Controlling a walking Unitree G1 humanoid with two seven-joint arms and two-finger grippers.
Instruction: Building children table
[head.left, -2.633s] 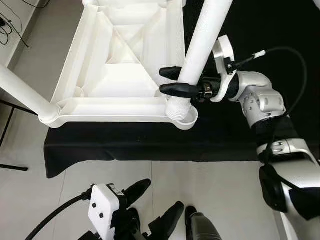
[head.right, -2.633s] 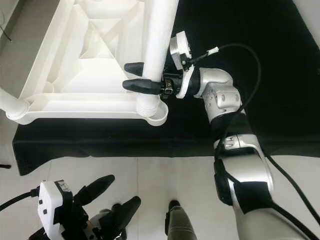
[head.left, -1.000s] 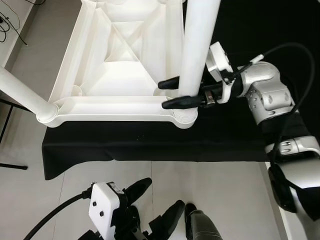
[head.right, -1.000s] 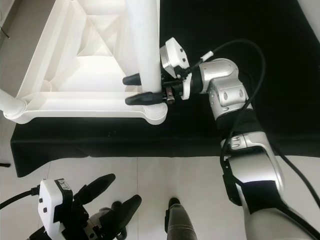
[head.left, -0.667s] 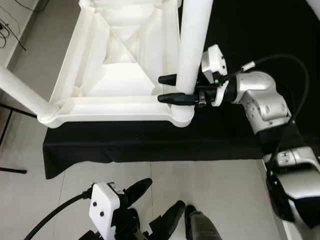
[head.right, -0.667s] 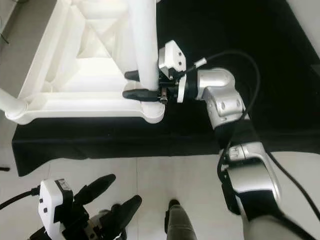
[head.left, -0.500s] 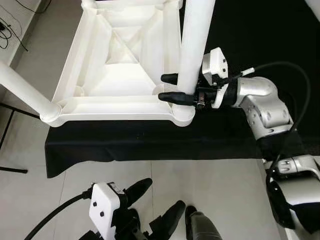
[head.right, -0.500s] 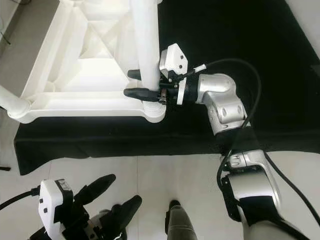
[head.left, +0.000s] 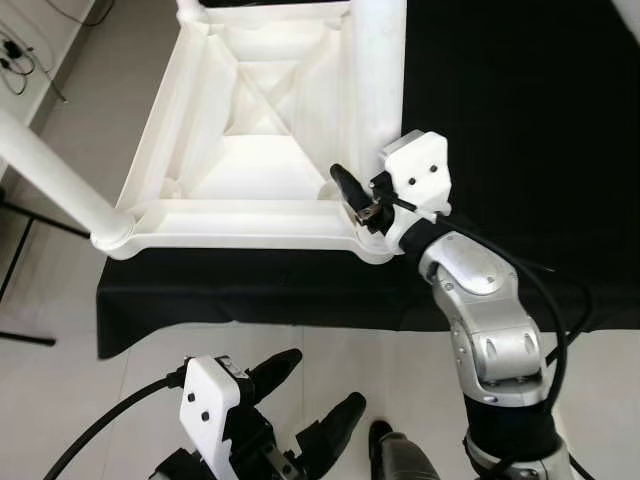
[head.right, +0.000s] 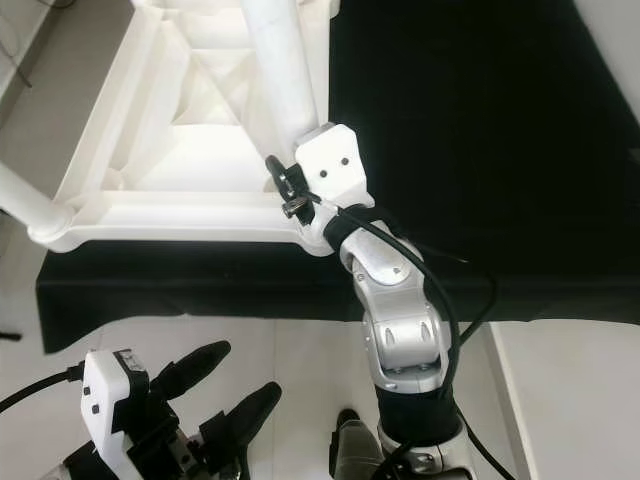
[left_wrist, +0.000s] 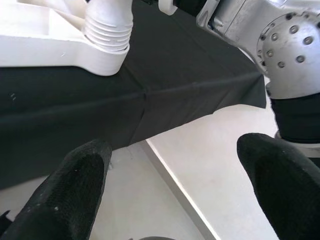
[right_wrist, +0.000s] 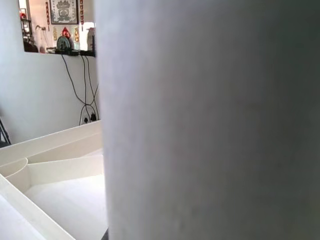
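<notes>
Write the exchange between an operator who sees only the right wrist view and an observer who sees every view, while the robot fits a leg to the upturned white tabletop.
Operator: A white column blocks my picture. What is it, and where am I on it?
Observer: It is a table leg. The right gripper is at its base, by the near right corner of the tabletop.
Operator: Is the leg screwed fully home?
Observer: Probably not. The left wrist view shows threaded rings on the leg's base above the corner socket.
Operator: And the other arm?
Observer: The left gripper is held just above table height, off the near edge, fingers open, holding nothing.
</notes>
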